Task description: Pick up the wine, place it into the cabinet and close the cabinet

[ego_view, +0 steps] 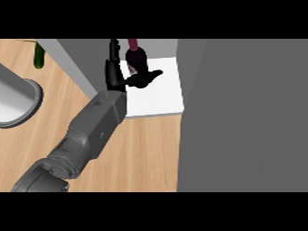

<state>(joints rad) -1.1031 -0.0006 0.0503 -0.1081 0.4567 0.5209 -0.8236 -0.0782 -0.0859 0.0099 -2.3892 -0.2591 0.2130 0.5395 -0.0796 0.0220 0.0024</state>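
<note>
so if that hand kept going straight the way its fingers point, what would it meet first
Probably the wine, just ahead of the hand inside the cabinet; they may already touch, since depth is unclear here.

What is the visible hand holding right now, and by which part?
The hand is at the wine bottle inside the cabinet, around its lower body; whether it grips cannot be told.

Even, soft light, no glare, white cabinet shelf [160,92] the brightest patch at 12 o'clock, grey door [249,117] flat and dull at 3 o'clock, pale sheen on the metal cylinder [6,97] at 9 o'clock, edges slightly soft, no distortion
</note>
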